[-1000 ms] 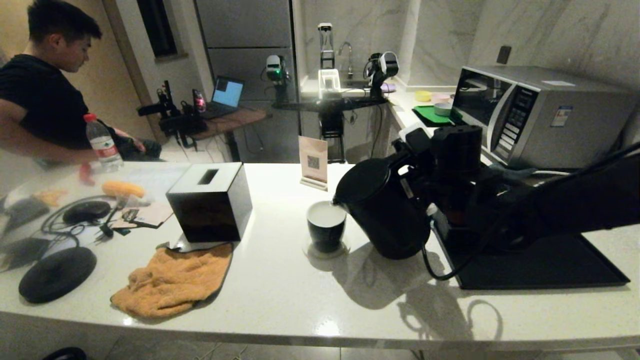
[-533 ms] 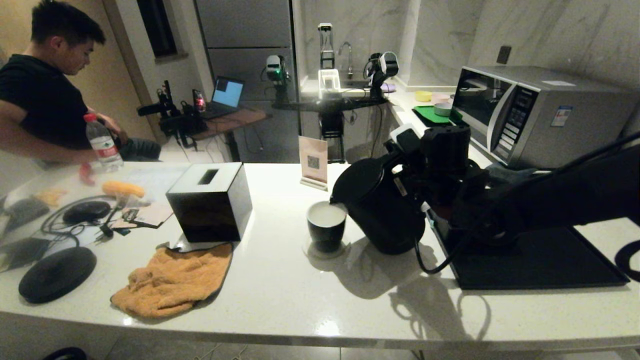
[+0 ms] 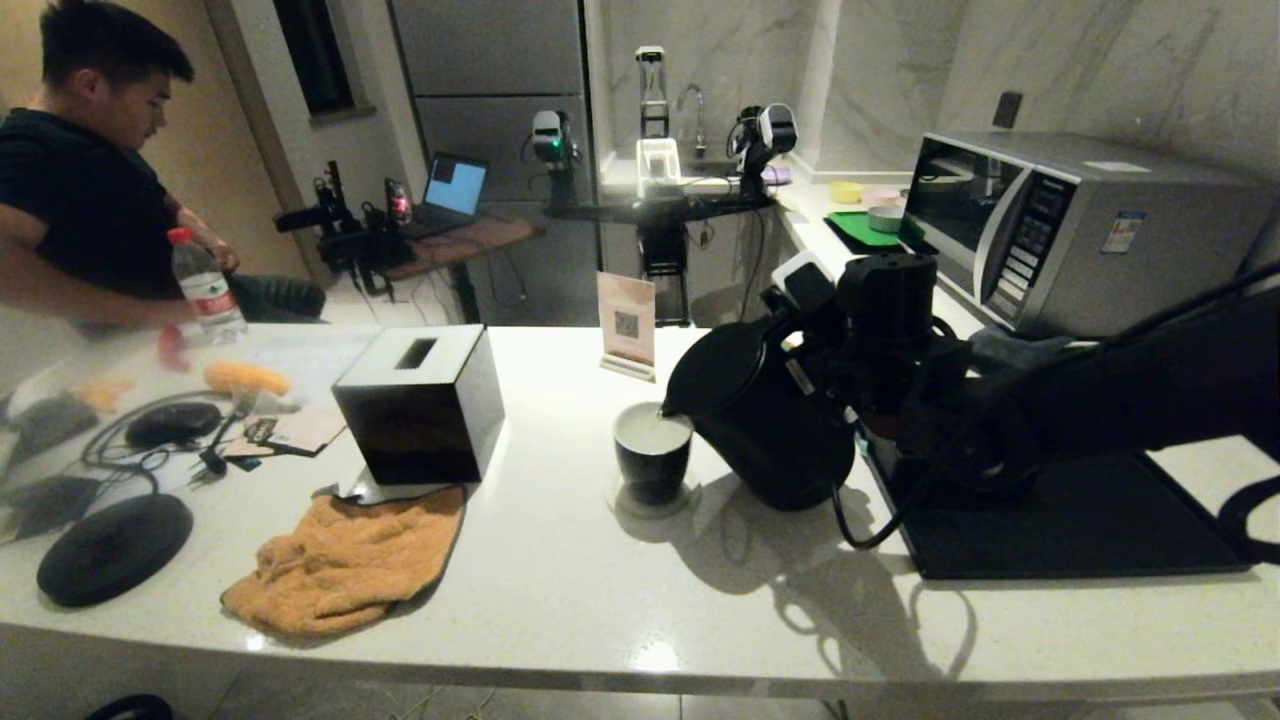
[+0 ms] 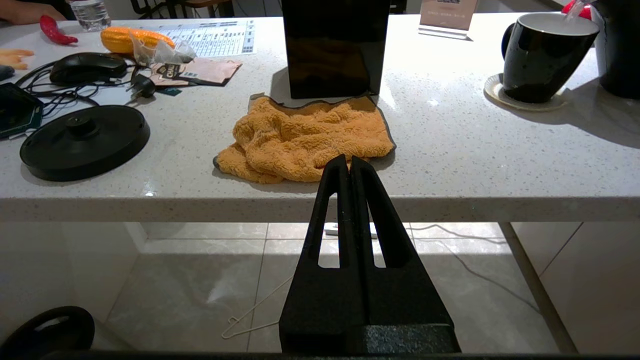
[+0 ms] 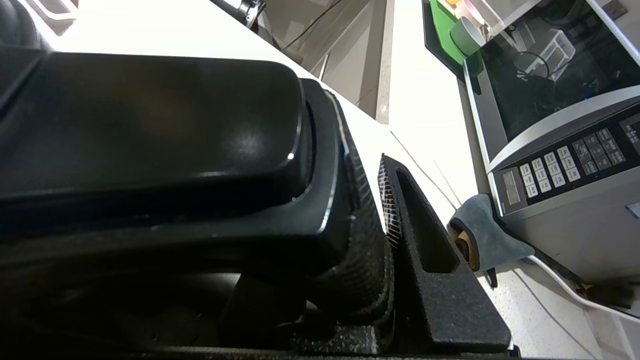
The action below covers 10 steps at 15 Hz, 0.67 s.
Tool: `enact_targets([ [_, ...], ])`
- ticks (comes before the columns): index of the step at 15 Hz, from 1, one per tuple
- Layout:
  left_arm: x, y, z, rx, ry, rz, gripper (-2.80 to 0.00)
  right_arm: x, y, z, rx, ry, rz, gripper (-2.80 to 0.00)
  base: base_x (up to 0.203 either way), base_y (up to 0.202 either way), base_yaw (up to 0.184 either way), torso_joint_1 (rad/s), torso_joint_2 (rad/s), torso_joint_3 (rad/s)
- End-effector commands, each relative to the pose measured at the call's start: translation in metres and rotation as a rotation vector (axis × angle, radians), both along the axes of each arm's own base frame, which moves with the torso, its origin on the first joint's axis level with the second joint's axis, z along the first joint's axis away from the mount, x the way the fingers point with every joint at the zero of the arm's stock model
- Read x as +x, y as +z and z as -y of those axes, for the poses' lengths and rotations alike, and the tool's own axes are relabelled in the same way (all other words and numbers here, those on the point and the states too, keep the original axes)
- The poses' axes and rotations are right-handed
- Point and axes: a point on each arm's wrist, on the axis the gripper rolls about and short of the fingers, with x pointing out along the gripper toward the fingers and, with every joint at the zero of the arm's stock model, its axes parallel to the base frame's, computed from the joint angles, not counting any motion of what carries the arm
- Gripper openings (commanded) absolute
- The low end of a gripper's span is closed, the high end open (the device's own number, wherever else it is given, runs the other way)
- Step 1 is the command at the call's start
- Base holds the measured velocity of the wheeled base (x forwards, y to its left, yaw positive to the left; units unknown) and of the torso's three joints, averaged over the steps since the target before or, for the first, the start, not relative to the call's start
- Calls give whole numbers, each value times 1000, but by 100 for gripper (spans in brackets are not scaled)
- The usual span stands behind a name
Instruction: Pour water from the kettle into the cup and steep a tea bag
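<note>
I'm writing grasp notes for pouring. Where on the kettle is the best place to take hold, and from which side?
Grip the kettle by its loop handle, coming from the side opposite the spout, as the right pincer does now. The handle is narrow enough to clamp, and this leaves the spout free to tip over the cup.

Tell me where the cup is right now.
In the head view the cup stands mid-counter on a small coaster, right under the tilted kettle spout, with the black box to its left.
</note>
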Motion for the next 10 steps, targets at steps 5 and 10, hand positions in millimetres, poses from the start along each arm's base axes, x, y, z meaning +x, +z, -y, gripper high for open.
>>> enact_targets([
  [5,0,0,0,0,0,0,-280,1,0,0,-43,1,1,-280,0,0,0,0,0,0],
  [10,0,0,0,0,0,0,-280,1,-1,1,-87,5,-2,-280,0,0,0,0,0,0],
])
